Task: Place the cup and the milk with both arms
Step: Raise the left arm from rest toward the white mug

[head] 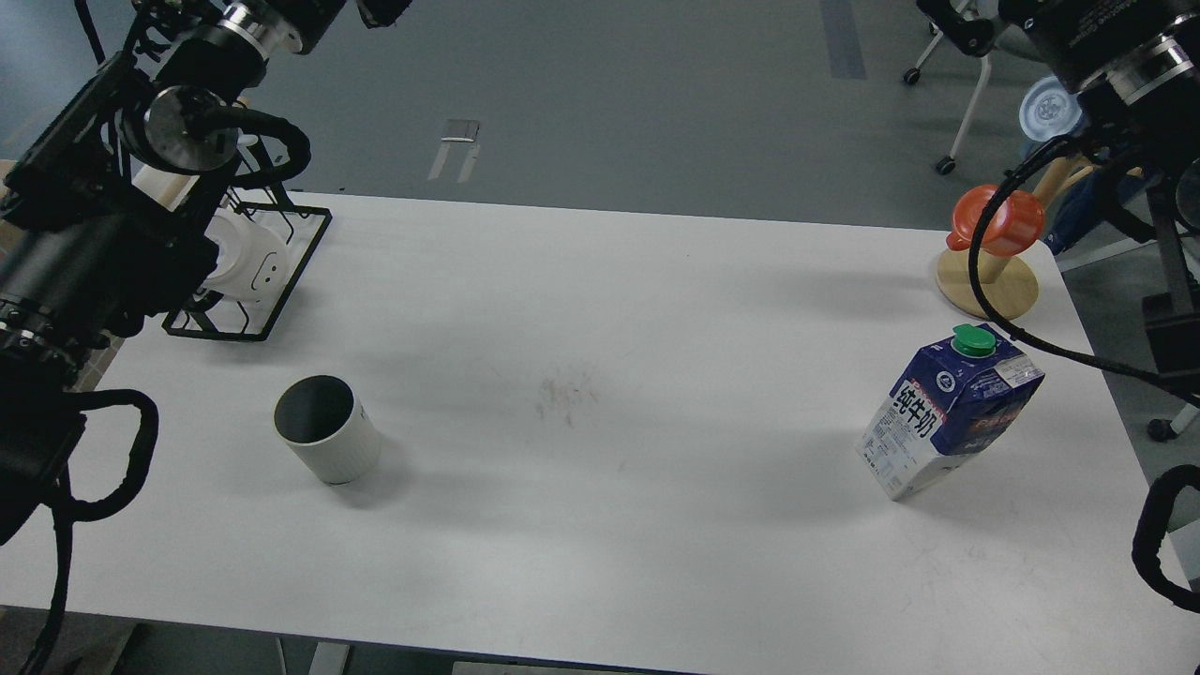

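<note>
Over on the left, the left arm (141,187) rises out of view at the top, so its gripper is not visible and I cannot tell whether it is open or shut. Under it sits a black wire rack (281,281) holding a white mug (246,264), close to the table's (600,562) left edge.

Next comes the cup (326,429), upright on the left part of the table, mouth open, nothing touching it. It looks light, stiff and smooth, likely ceramic, so it could chip or slip; I'd judge a pinch across the rim wall or around the body the safest hold.

Across the wide bare middle there is plenty of room to move.

Then the milk (949,412) stands upright on the right part, green cap (973,339) on top, well apart from the cup. A carton gives under pressure and may be heavy if full; a grip across the flat sides at mid-height seems best.

Behind it, an orange mug (997,220) hangs on a wooden stand (986,281) near the far right corner, with a cable looping over it. The right arm (1116,56) also runs off the top; its gripper is unseen.
</note>
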Action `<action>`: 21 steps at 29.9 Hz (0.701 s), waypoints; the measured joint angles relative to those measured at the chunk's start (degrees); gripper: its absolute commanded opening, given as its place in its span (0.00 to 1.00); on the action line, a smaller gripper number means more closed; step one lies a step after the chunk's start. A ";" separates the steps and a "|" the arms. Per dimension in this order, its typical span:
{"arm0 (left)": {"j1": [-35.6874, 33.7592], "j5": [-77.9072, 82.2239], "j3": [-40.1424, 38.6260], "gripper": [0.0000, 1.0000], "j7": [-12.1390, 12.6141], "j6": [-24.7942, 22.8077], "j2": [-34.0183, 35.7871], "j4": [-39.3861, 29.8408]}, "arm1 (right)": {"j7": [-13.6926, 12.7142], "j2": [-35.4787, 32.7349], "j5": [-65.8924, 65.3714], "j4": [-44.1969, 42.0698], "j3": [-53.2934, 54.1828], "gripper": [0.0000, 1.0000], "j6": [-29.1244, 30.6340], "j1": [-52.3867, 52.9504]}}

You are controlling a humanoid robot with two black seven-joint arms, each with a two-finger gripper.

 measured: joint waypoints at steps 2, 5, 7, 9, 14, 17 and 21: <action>0.01 0.02 0.02 0.98 -0.01 0.00 0.19 0.00 | 0.00 0.00 0.00 0.00 0.00 1.00 -0.11 0.24; 0.01 0.04 0.13 0.98 -0.01 0.00 0.24 0.00 | 0.00 -0.04 -0.05 0.00 0.00 1.00 -0.15 0.47; 0.01 0.04 0.17 0.98 -0.01 0.00 0.26 0.00 | 0.00 -0.08 -0.06 0.00 -0.02 1.00 -0.16 0.48; -0.02 0.04 0.18 0.98 -0.01 0.04 0.33 0.00 | 0.00 -0.08 -0.07 0.00 -0.02 1.00 -0.19 0.48; -0.54 -0.08 0.18 0.98 -0.01 0.16 0.45 -0.03 | 0.02 -0.08 -0.08 -0.12 0.00 1.00 -0.25 0.49; -0.64 -0.13 0.11 0.98 -0.01 0.14 0.63 -0.44 | -0.29 -0.27 -0.08 -0.17 0.09 1.00 -0.25 0.57; -0.64 -0.13 0.10 0.98 -0.01 0.11 0.67 -0.69 | -0.35 -0.32 -0.08 -0.17 0.10 1.00 -0.12 0.57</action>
